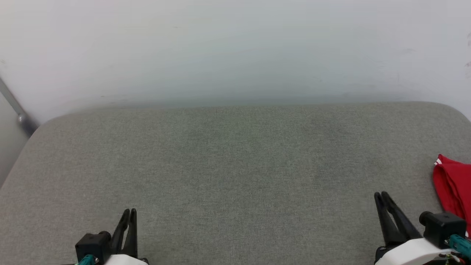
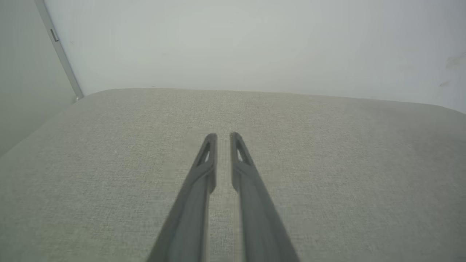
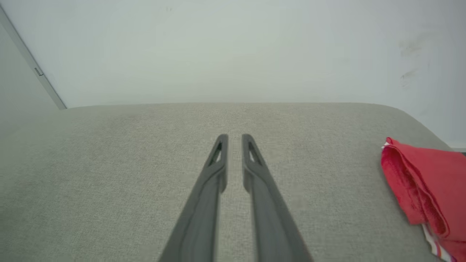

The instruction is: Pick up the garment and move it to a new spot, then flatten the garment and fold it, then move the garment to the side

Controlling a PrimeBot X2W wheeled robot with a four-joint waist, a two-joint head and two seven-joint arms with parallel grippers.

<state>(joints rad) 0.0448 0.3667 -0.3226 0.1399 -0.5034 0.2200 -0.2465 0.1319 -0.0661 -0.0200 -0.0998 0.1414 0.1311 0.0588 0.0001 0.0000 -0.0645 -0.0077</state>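
Grey fabric-covered tabletop (image 1: 235, 165), rounded far corners, pale wall (image 1: 235, 48) behind. The garment (image 1: 454, 187) lies at the tabletop's right edge, about halfway back, cut off by the head view's border. It's red and folded into a stack of layers, probably three or four, but the exact count is hard to read. A bit of red-and-white striped trim shows at its near end in the right wrist view (image 3: 429, 182). Right hand (image 1: 381, 194) is near the tabletop's front right, just beside the garment but not touching it. Its fingers are drawn close, thin slit between, nothing gripped. Left hand (image 1: 130, 211) sits at the front left, well apart from the garment, fingers likewise nearly together and empty. A grey metal strip (image 1: 14, 106) runs up the wall past the far left corner.
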